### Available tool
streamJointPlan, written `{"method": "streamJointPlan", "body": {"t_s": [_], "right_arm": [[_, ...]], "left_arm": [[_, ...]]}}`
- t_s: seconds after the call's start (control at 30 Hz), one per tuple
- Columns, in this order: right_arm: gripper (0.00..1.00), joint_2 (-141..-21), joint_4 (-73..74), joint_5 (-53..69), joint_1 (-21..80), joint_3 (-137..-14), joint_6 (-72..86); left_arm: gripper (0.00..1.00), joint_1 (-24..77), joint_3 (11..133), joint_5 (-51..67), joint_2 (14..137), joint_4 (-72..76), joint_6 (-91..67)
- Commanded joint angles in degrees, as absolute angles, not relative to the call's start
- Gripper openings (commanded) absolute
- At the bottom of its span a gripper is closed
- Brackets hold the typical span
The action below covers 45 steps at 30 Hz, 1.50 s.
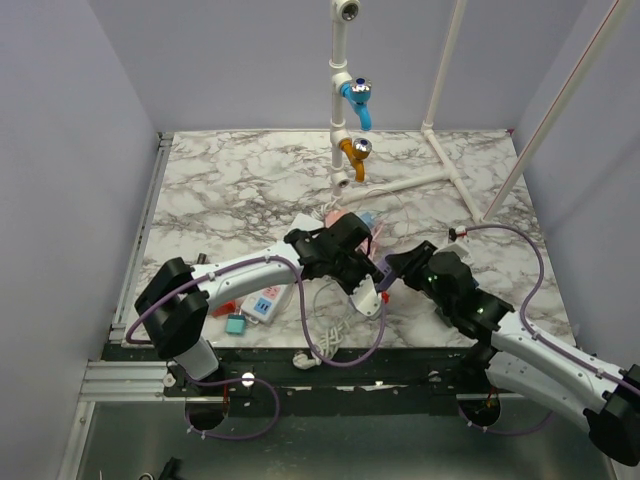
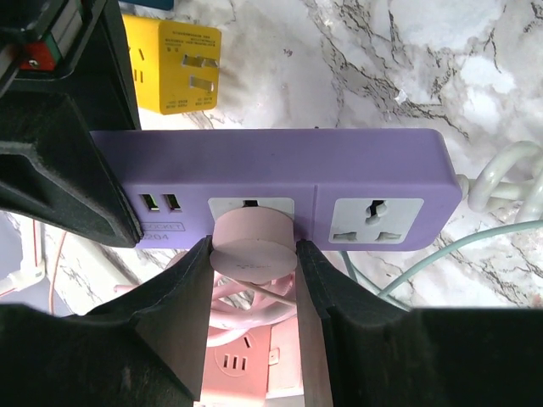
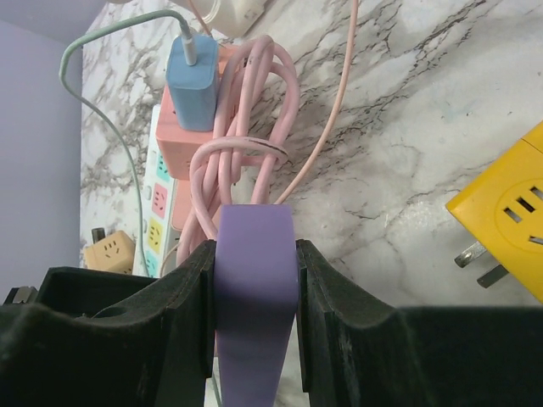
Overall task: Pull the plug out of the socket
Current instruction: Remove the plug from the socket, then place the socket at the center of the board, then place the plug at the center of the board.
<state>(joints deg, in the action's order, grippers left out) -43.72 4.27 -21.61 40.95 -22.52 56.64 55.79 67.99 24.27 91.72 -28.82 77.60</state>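
A purple socket strip (image 2: 271, 165) is held off the marble table, and its left outlet holds a round pink plug (image 2: 253, 231). My left gripper (image 2: 254, 250) is shut on that plug, one finger pressed against each side. A pink cord runs from the plug down to a coil below. The strip's second outlet (image 2: 377, 220) is empty. My right gripper (image 3: 254, 254) is shut on the end of the purple strip (image 3: 254, 322), clamping its two flat faces. From above, both grippers meet at the strip (image 1: 383, 268) near the table's middle front.
A yellow adapter (image 3: 509, 225) lies to the right on the marble. A pink power strip with a blue charger (image 3: 193, 85) and a coiled pink cable (image 3: 246, 127) lies just beyond. A white multi-colour strip (image 1: 263, 303) and a teal adapter (image 1: 236, 323) are front left. A pipe with taps (image 1: 355, 100) stands at the back.
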Motion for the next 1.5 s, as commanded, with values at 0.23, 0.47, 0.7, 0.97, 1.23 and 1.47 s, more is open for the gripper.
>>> {"method": "streamJointPlan", "body": {"t_s": [0.23, 0.47, 0.7, 0.97, 1.23, 1.47], "right_arm": [[0.01, -52.52, 18.78, -32.56, 39.99, -24.89, 52.08], [0.01, -57.34, 20.96, -35.69, 41.14, -26.97, 53.7], [0.01, -56.69, 19.52, -35.66, 42.01, -26.24, 54.97], [0.01, -51.69, 24.58, -35.03, 41.96, -24.87, 59.98], [0.29, -51.54, 32.29, -32.47, 41.99, -24.26, 72.34], [0.55, -38.86, 32.83, -32.41, 41.96, -25.34, 69.2]], "left_arm": [[0.0, 54.03, 71.34, 24.26, 87.7, -36.73, 79.35], [0.0, 54.67, 71.67, 23.88, 86.86, -38.06, 80.95], [0.0, 54.6, 71.25, 23.91, 86.49, -38.87, 81.71], [0.0, 54.32, 72.89, 21.95, 88.76, -37.88, 80.25], [0.0, 54.31, 72.49, 23.65, 89.0, -36.0, 76.32], [0.0, 55.8, 71.76, 23.41, 94.47, -33.85, 72.82]]}}
